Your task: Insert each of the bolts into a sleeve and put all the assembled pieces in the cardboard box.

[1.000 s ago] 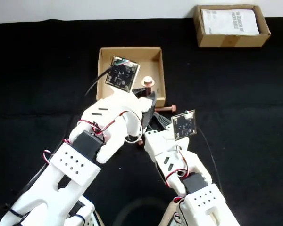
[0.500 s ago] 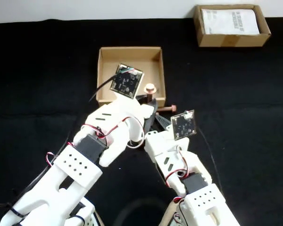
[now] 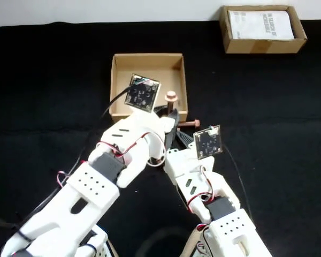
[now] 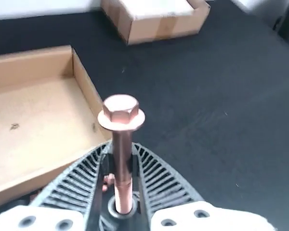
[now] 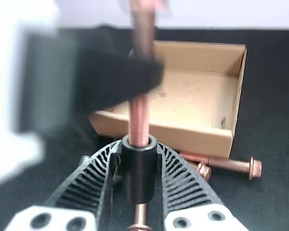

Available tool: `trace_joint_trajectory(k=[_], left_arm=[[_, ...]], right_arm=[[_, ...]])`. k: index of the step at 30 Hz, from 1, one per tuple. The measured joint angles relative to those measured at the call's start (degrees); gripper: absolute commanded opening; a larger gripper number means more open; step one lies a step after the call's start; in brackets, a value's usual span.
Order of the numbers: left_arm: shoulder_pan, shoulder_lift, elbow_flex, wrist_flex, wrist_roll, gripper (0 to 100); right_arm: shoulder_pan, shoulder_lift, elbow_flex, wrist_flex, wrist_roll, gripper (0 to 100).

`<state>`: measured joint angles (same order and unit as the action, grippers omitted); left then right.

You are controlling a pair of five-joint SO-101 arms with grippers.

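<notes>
Bolt (image 4: 119, 144), clenched upright in the left gripper (image 4: 119, 156), has its tip at the mouth of the sleeve (image 5: 138, 173) grasped by the right gripper (image 5: 139, 151), just outside the cardboard box (image 5: 197, 134). Any tilt between the arms could jam it or wrench the sleeve loose.

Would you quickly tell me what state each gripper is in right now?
Left gripper: closed on a copper bolt.
Right gripper: closed on a black sleeve, with that bolt's tip at its top opening.

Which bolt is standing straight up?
The bolt in the left hand, its tip at the mouth of the black sleeve. The loose bolt lies flat by the cardboard box.
</notes>
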<state>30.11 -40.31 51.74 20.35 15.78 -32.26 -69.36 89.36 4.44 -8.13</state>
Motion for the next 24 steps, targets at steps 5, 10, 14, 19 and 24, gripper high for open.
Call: trace_joint_trajectory(k=[5, 10, 14, 19, 24], left_arm=[[-0.3, 3.1, 0.1, -2.8, -0.1, 1], [-0.3, 3.1, 0.1, -3.0, -0.1, 1], [-0.3, 3.1, 0.1, -1.3, -0.1, 1], [-0.4, 2.6, -0.1, 4.0, -0.1, 1], [1.1, -1.6, -0.1, 10.1, 0.0, 12]], right_arm=[[0.3, 0.0, -0.2, 0.0, -0.1, 0.8], [0.3, 0.0, -0.2, 0.0, -0.1, 0.8], [0.3, 0.0, -0.2, 0.0, -0.1, 0.8], [0.0, 0.1, -1.2, 0.1, -0.1, 0.8], [0.4, 0.0, -1.7, 0.1, -0.1, 0.8]])
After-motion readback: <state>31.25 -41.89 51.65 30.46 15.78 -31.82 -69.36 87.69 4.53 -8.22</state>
